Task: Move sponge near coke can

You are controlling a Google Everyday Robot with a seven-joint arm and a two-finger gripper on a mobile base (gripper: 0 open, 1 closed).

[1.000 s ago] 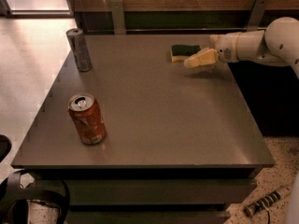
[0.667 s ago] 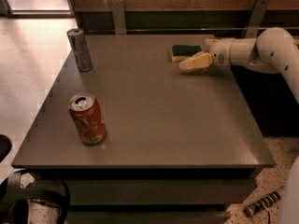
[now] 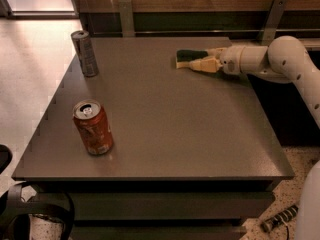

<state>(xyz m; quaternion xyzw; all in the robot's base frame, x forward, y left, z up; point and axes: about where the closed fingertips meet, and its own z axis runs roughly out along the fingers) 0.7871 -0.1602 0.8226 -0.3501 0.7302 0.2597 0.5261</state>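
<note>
The sponge, dark green on top with a yellow base, lies flat on the dark table at the far right. My gripper reaches in from the right at table height. Its tan fingers are spread, one on the near side and one on the far side of the sponge's right end. The coke can, red-orange with a silver top, stands upright near the front left corner, far from the sponge.
A taller grey-silver can stands at the far left of the table. My white arm stretches along the table's right side. A wooden wall with metal brackets runs behind the far edge. The floor drops off left and front.
My gripper has moved left along the far right of the table, and its fingers now straddle the sponge's right end. The sponge has shifted slightly left; both cans have not moved.
</note>
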